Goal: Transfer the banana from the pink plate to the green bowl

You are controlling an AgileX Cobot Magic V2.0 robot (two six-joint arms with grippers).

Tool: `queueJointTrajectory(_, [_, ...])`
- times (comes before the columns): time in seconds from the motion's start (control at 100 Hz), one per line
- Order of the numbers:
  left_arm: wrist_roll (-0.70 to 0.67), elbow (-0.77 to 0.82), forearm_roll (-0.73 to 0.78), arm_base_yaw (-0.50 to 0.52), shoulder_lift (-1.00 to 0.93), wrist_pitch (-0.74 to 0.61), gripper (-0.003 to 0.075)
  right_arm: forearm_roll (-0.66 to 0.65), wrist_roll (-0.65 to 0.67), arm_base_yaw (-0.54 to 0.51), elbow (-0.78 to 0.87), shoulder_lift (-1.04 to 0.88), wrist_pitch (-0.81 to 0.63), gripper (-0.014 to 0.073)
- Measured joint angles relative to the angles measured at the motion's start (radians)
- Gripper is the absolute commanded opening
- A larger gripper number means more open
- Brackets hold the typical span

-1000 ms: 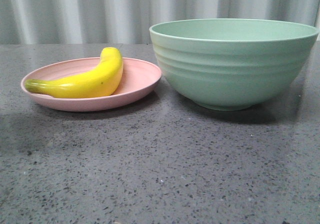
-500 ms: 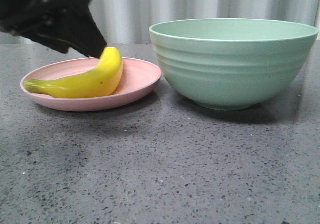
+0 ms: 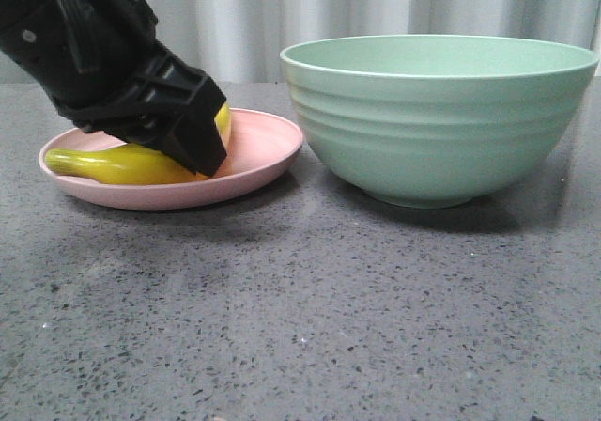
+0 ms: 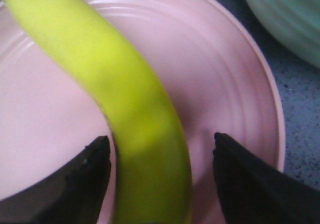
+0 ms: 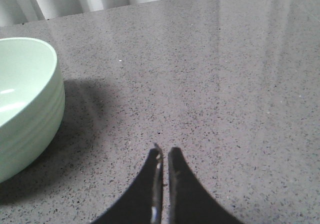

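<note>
Front view is showing the left gripper (image 3: 202, 153) sitting low over the pink plate (image 3: 258, 148), covering the thick end of the banana (image 3: 113, 165). The banana is lying on the plate, greenish stem end pointing toward the left rim. The green bowl (image 3: 437, 120) is standing just beside the plate on the right, on the dark speckled table (image 3: 310, 318); can't tell if the two rims are actually touching.

Left wrist cam is making it clearer: the jaws are spread wide, one black finger (image 4: 75, 184) on each side of the banana (image 4: 125, 114), with pink plate (image 4: 225, 94) showing in the gaps, so nothing is pinching yet. A bit of the bowl (image 4: 285, 19) is peeking in at the corner.

Right wrist cam is showing the right gripper (image 5: 163, 156) hanging over bare table (image 5: 225, 84), fingertips pressed nearly together, holding nothing, with the bowl (image 5: 25, 99) off to one side.
</note>
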Motion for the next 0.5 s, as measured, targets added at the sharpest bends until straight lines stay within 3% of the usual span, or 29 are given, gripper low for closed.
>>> queueJointTrajectory(0.5, [0.000,0.000,0.011,0.000,0.036,0.000,0.0393,0.000,0.000,0.000,0.000,0.000,0.000,-0.0062])
